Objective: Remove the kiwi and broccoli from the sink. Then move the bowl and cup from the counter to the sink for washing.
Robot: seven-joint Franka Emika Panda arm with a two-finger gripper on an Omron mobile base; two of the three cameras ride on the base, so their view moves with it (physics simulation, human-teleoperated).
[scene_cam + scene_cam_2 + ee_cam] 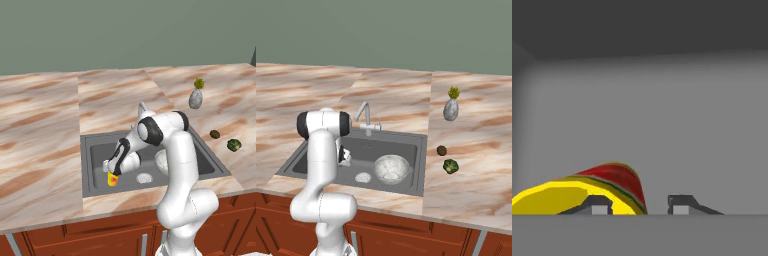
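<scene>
The gripper [640, 205] is hanging low inside the sink [92, 165], toward its front left part in the left base view, and its fingers are standing parted, with a clear gap between the two dark tips. The cup [582, 192] is sitting right at the tips: in the hand view one fingertip [598, 204] is overlapping the yellow rim while the other is standing free to the side, so the cup is lying off toward one finger's side, not centred between them. I cannot tell whether that finger is touching the cup or merely in front of it. In the left base view the cup is showing just below the gripper, tilted, at the basin floor. My judgement is that the cup is being let go here, and the coming move is turning on drawing the hand straight up and away from it. The bowl [391, 167] is lying in the sink beside the drain, while the kiwi [442, 150] and broccoli [450, 166] are resting on the counter [476, 190] to the right of the basin
</scene>
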